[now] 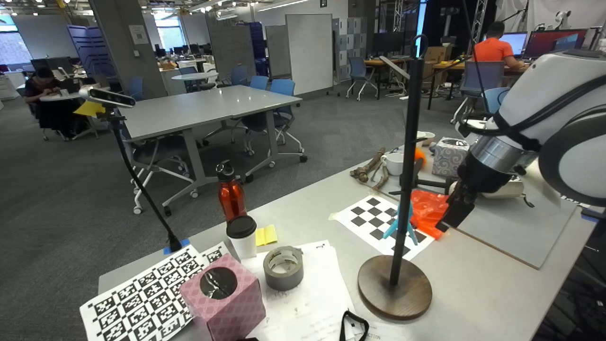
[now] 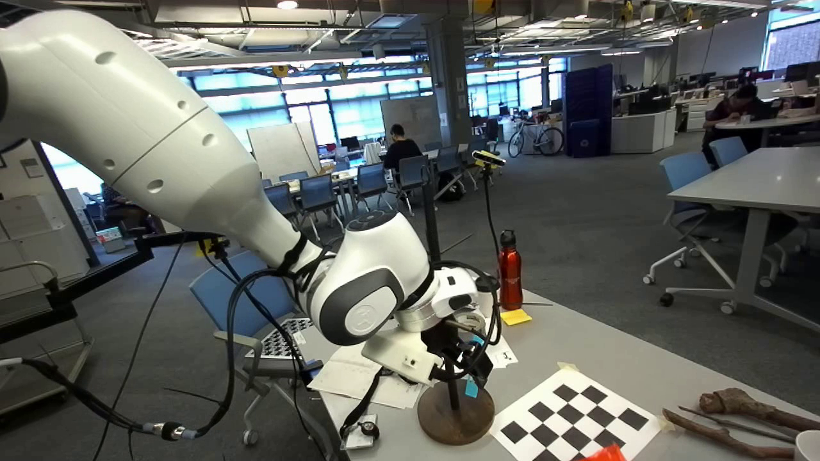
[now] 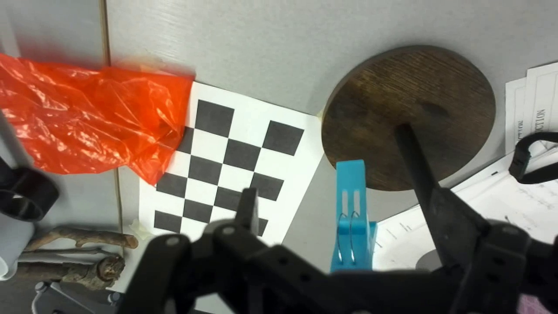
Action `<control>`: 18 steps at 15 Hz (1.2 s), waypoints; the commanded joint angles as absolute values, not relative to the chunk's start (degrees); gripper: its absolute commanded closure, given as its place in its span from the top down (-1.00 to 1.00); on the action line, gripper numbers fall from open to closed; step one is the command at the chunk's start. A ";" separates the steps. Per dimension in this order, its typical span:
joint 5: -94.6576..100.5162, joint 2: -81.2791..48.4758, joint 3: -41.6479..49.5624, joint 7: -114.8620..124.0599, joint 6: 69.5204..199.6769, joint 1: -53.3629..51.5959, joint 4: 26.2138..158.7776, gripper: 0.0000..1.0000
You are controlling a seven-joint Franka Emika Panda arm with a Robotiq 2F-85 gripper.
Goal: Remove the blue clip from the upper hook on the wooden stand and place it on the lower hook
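Note:
The wooden stand [image 1: 406,180] rises from a round brown base; it also shows in an exterior view [image 2: 442,426] and the wrist view [image 3: 375,96]. The light-blue clip [image 1: 392,229] hangs by the pole, just below a short side peg. It is partly hidden by the pole there and by the gripper in an exterior view [image 2: 471,388]. In the wrist view the clip [image 3: 351,218] stands between the spread fingers. My gripper [image 1: 452,218] is open; it also shows in an exterior view [image 2: 474,363] and the wrist view [image 3: 350,203]. The right finger overlaps the pole there; contact cannot be told.
A checkerboard sheet [image 1: 367,218] and an orange plastic bag [image 3: 100,117] lie near the stand. Tape [image 1: 283,270], a pink tissue box [image 1: 232,303], a paper cup [image 1: 242,239], a red bottle [image 2: 510,275], sticks [image 2: 724,435] and a black strap [image 1: 352,322] are around.

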State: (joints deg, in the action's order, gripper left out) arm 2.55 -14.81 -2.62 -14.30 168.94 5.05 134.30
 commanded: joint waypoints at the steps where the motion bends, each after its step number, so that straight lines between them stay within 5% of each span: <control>1: 2.92 -7.41 -2.10 -13.40 171.72 4.72 141.46 1.00; 18: 8.37 11.29 -1.07 -7.66 164.33 1.96 146.40 1.00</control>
